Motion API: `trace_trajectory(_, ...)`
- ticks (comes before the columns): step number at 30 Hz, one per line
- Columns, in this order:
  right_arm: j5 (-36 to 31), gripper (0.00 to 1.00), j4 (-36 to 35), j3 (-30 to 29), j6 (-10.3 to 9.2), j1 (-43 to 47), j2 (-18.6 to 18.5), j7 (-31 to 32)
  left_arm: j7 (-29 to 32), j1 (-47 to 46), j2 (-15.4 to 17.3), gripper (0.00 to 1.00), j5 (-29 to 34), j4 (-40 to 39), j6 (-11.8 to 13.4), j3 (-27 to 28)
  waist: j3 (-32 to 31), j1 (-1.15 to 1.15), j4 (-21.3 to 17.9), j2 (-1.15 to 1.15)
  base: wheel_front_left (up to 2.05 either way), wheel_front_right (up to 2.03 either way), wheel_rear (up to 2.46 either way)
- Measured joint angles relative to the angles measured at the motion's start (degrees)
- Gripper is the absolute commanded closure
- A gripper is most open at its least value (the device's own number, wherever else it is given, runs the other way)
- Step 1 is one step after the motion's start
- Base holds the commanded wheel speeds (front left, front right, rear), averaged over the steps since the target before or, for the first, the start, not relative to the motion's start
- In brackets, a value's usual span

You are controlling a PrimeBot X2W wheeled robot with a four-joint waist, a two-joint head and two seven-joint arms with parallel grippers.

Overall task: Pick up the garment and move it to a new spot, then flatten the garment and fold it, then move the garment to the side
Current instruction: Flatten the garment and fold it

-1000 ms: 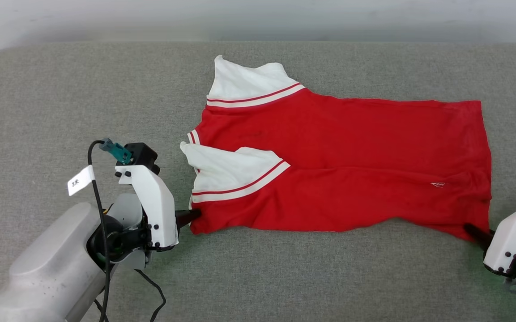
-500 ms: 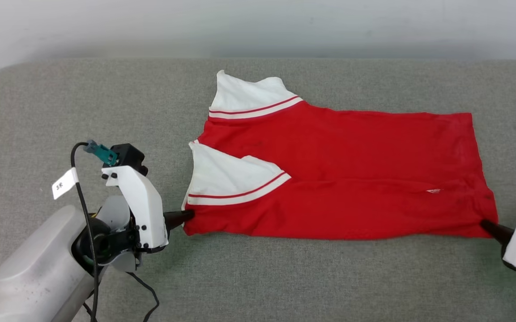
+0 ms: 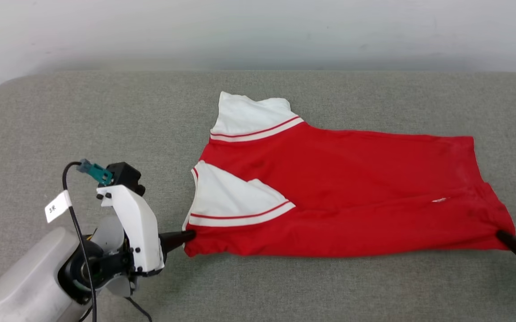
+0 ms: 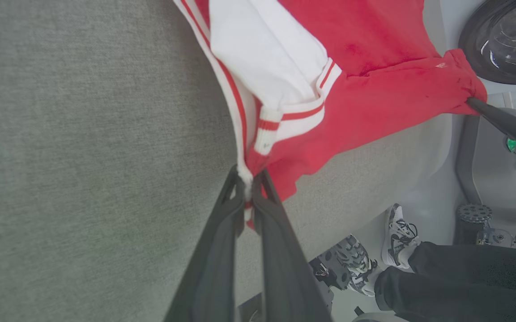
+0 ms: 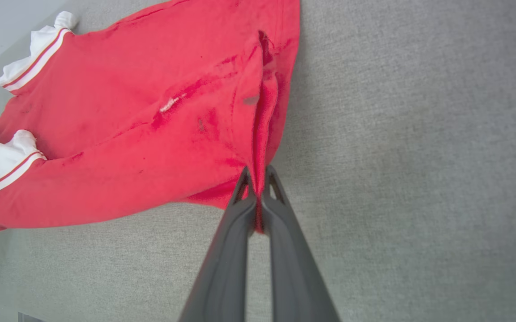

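Left end effector (image 3: 189,235) pinching garment (image 3: 351,192), lengthwise left-right, sleeves (image 3: 226,201) leftward

head: high, looking down | wrists: close, low, facing inward | shared: garment (image 3: 351,192)

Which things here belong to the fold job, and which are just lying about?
Job:
- garment
- left gripper, shut on its near left corner
- right gripper, shut on its near right corner

Just around:
- grey padded surface
- person's shoes
- cable tag
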Motion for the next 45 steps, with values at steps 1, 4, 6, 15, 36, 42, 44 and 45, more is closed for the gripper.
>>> trace_trajectory(1,0.00,1.00,-1.03,-0.55,0.00,0.60,0.35,0.42,0.13,0.58,0.31,1.00,-0.11,-0.94,0.19,-0.03,-0.12,0.00,0.04,0.00,0.00,0.00,0.00)
trace_trajectory(4,-0.01,1.00,-4.32,-1.77,0.00,3.17,1.57,2.05,0.42,2.18,1.30,1.00,-0.63,-3.69,0.98,-0.05,-0.57,0.00,0.22,0.00,0.00,0.00,0.00)
trace_trajectory(6,-0.10,1.00,-6.15,-2.82,0.00,4.81,2.48,2.92,0.70,3.25,1.92,1.00,-1.01,-5.23,1.61,-0.11,-0.80,0.00,0.33,0.00,0.00,0.00,0.00)
trace_trajectory(15,-2.29,1.00,-11.16,-6.36,0.00,9.54,5.57,6.79,0.78,6.83,3.93,1.00,-1.87,-8.28,3.48,-0.14,-0.78,0.00,0.10,0.00,0.00,0.00,0.00)
trace_trajectory(36,-7.34,0.25,-2.05,-2.87,0.00,10.68,6.53,5.41,-1.65,8.32,0.01,0.00,-0.10,2.35,1.10,-2.35,0.53,0.00,-0.38,0.00,0.00,0.00,0.00)
trace_trajectory(42,-4.39,0.00,-2.38,-4.37,0.00,9.43,7.50,6.06,-2.13,6.66,0.90,0.00,0.94,2.78,0.10,-1.83,0.49,0.00,-0.94,0.00,0.00,0.00,0.00)
trace_trajectory(44,-3.41,0.00,-4.00,-4.44,0.00,9.20,7.61,6.69,-2.05,5.92,1.56,0.00,1.22,2.58,0.09,-1.19,0.53,0.00,-1.36,0.00,0.00,0.00,0.00)
trace_trajectory(45,-3.15,0.00,-4.81,-4.58,0.00,9.03,7.67,6.80,-2.27,5.20,2.02,0.00,1.35,2.32,0.09,-0.73,0.55,0.00,-1.60,0.00,0.00,0.00,0.00)
